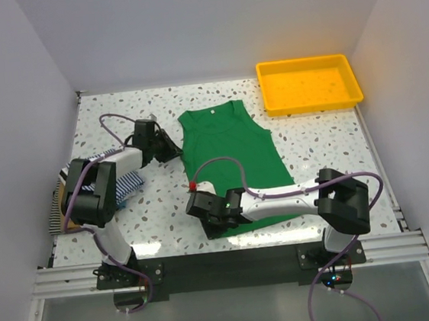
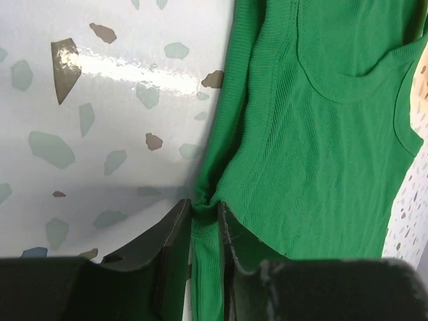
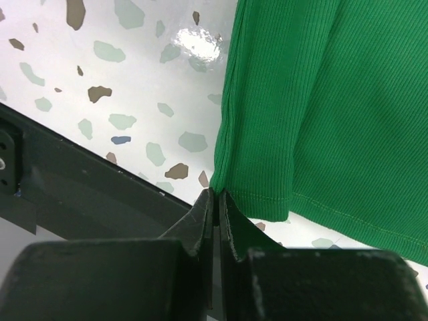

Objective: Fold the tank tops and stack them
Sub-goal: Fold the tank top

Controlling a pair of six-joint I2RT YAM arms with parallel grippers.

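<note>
Folding barely begun: green tank top (image 1: 233, 155) lies spread flat on the surface (image 1: 321, 149), left of the yellow tray (image 1: 262, 90) and nearer the arms, while striped tops (image 1: 125, 187) sit heaped farther left of the tray. Its long axis runs from the neckline, level with the tray, to the near hem. Left tool (image 2: 204, 204) is still closing on its armhole edge, right tool (image 3: 215, 194) is clamped on its hem corner.
</note>
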